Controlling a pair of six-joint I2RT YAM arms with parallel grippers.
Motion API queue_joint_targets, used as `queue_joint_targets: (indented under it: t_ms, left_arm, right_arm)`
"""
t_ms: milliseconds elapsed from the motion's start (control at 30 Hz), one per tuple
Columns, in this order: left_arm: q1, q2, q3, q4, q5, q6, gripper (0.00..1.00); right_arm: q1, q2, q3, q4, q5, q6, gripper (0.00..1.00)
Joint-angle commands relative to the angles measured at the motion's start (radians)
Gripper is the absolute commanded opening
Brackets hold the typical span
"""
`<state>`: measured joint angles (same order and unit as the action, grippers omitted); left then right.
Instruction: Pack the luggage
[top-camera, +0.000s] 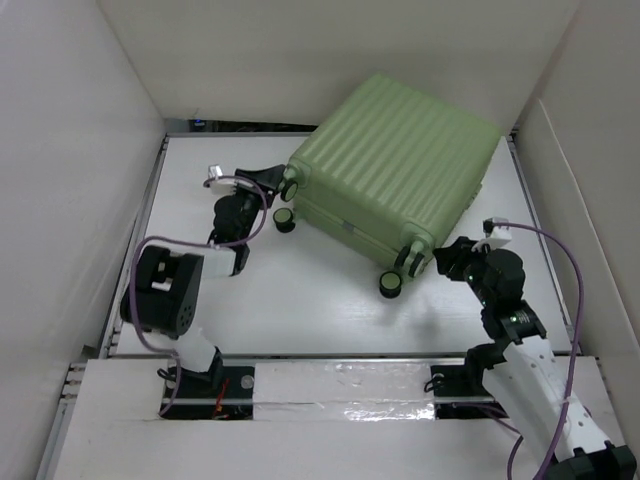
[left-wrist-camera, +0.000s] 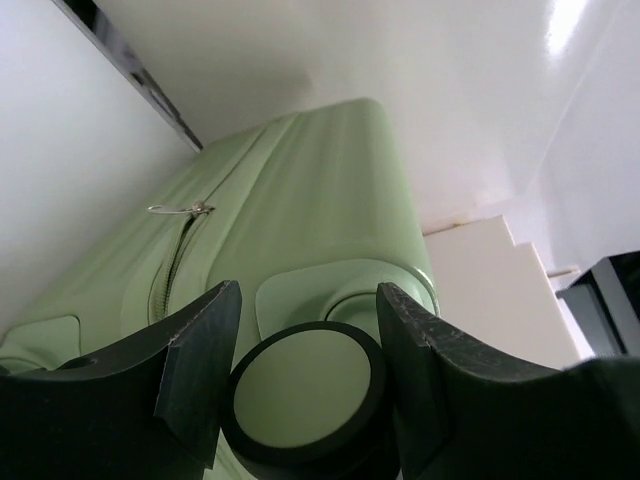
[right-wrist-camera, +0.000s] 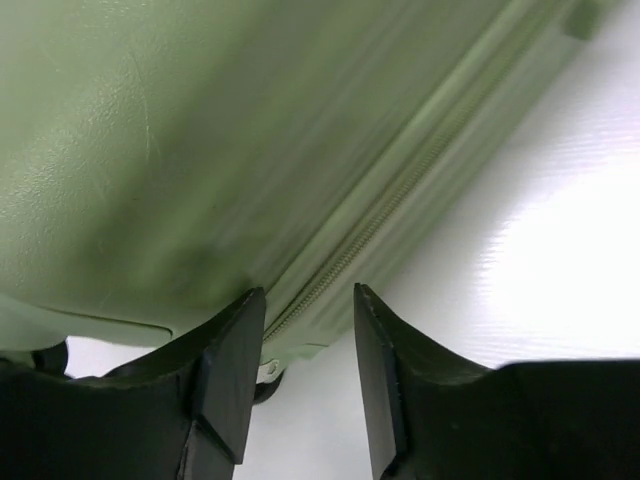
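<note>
The large pale green ribbed hard-shell suitcase (top-camera: 400, 165) lies flat and zipped on the white table (top-camera: 300, 320), towards the far right, with an arm at each near corner

Since it is closed, I judge the packing cannot start until it is unzipped. The left gripper (left-wrist-camera: 305, 340) has its fingers apart either side of a black-rimmed green caster wheel (left-wrist-camera: 300, 395), probably to turn the suitcase by that corner; whether they touch it I cannot tell. The right gripper (right-wrist-camera: 308, 330), also spread and holding nothing, frames the pale green zipper seam (right-wrist-camera: 380, 225), likely seeking a pull. A thin metal zip pull (left-wrist-camera: 180, 209) lies on the side facing the left wrist

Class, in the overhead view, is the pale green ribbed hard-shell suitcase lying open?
No, the pale green ribbed suitcase lies shut, both shell halves together.
</note>
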<state>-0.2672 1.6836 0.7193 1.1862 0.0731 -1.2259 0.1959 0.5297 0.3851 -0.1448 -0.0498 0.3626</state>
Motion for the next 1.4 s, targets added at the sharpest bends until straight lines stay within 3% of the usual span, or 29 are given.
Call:
queue_joint_targets:
  t_ms: [0,100,167,200,267,333,467,567,600,633,667,700,800,967,1000,1133,1200,1233,1367]
  left_arm:
    - [-0.010,-0.206,-0.206,0.286,-0.013,0.054,0.00]
    - [-0.029,-0.370,-0.382,0.287,-0.042,0.075,0.00]
    - [-0.059,-0.508,-0.440,0.197,-0.053,0.129,0.00]
    - [-0.069,-0.560,-0.481,0.149,-0.061,0.146,0.00]
    - [-0.082,-0.704,-0.512,0.011,-0.088,0.193,0.00]
    - [-0.083,-0.797,-0.543,-0.083,-0.105,0.213,0.00]
    - [-0.092,-1.051,-0.544,-0.348,-0.146,0.278,0.00]
    - [-0.092,-1.142,-0.508,-0.491,-0.208,0.301,0.02]
    - [-0.092,-1.150,-0.476,-0.520,-0.216,0.318,0.17]
    - [-0.092,-1.157,-0.448,-0.551,-0.223,0.322,0.38]
    - [-0.092,-1.156,-0.448,-0.550,-0.220,0.330,0.39]
    - [-0.092,-1.153,-0.417,-0.553,-0.217,0.341,0.58]
    - [-0.092,-1.125,-0.338,-0.570,-0.208,0.364,0.74]
    - [-0.092,-1.076,-0.213,-0.536,-0.196,0.410,0.77]
    - [-0.092,-1.058,-0.163,-0.524,-0.170,0.426,0.72]
    - [-0.119,-0.886,-0.058,-0.473,0.120,0.450,0.58]
    - [-0.202,-0.790,-0.044,-0.435,0.182,0.498,0.53]
    - [-0.325,-0.762,-0.034,-0.444,0.166,0.534,0.52]
    - [-0.633,-0.641,0.029,-0.546,-0.082,0.724,0.49]
  right_arm:
    - [0.004,0.039,0.054,0.134,-0.004,-0.020,0.50]
    - [0.004,0.125,0.069,0.195,-0.063,-0.060,0.48]
    - [0.004,0.179,0.098,0.247,-0.128,-0.080,0.47]
    - [0.004,0.225,0.110,0.257,-0.139,-0.083,0.40]
    - [-0.006,0.256,0.146,0.272,-0.163,-0.086,0.38]
    - [-0.006,0.279,0.150,0.298,-0.176,-0.082,0.25]
    - [-0.006,0.227,0.100,0.320,-0.203,-0.065,0.20]
    - [-0.006,0.112,-0.009,0.327,-0.182,-0.027,0.17]
    - [-0.006,0.080,-0.040,0.332,-0.174,-0.024,0.15]
    - [-0.006,0.017,-0.092,0.335,-0.176,-0.010,0.13]
    - [-0.006,-0.009,-0.092,0.332,-0.176,-0.010,0.13]
    - [-0.006,-0.031,-0.130,0.323,-0.176,0.002,0.08]
    - [-0.006,-0.092,-0.179,0.297,-0.168,0.019,0.00]
    - [-0.006,-0.141,-0.207,0.246,-0.206,0.038,0.01]
    - [-0.006,-0.149,-0.212,0.237,-0.203,0.029,0.13]
    - [-0.006,-0.162,-0.209,0.195,-0.182,-0.004,0.26]
    - [-0.015,-0.158,-0.190,0.169,-0.193,-0.016,0.32]
    - [-0.015,-0.158,-0.186,0.157,-0.200,-0.017,0.33]
    - [-0.015,-0.145,-0.226,0.203,-0.179,-0.004,0.33]
